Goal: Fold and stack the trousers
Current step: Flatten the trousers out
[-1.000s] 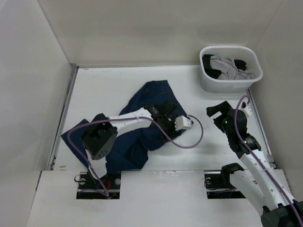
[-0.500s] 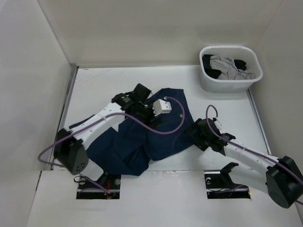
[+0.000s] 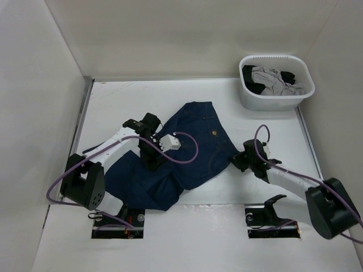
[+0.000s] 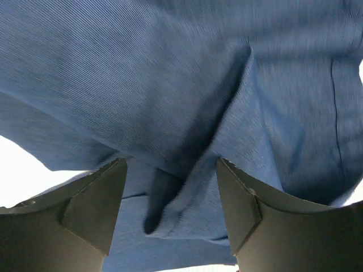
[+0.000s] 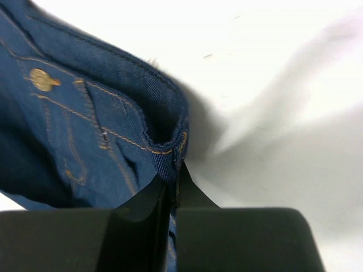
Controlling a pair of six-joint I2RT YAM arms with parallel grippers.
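Note:
The dark blue denim trousers (image 3: 193,150) lie crumpled across the middle of the table, button side up, with the legs bunched toward the near left. My left gripper (image 3: 153,161) is low over their middle. In the left wrist view it (image 4: 170,173) is open, and a raised fold of the trousers (image 4: 170,85) stands between the fingers (image 4: 96,198) without being pinched. My right gripper (image 3: 239,162) is at the right edge of the waistband. The right wrist view shows it (image 5: 174,180) shut on the stitched edge of the trousers (image 5: 85,130).
A white basket (image 3: 272,102) holding grey and black garments (image 3: 275,80) stands at the far right. White walls enclose the table on the left, back and right. Both arm bases sit in cut-outs at the near edge.
The right gripper has shut on the waistband edge. The left gripper has moved to the left over the trousers, and the cloth now lies flatter with the button showing.

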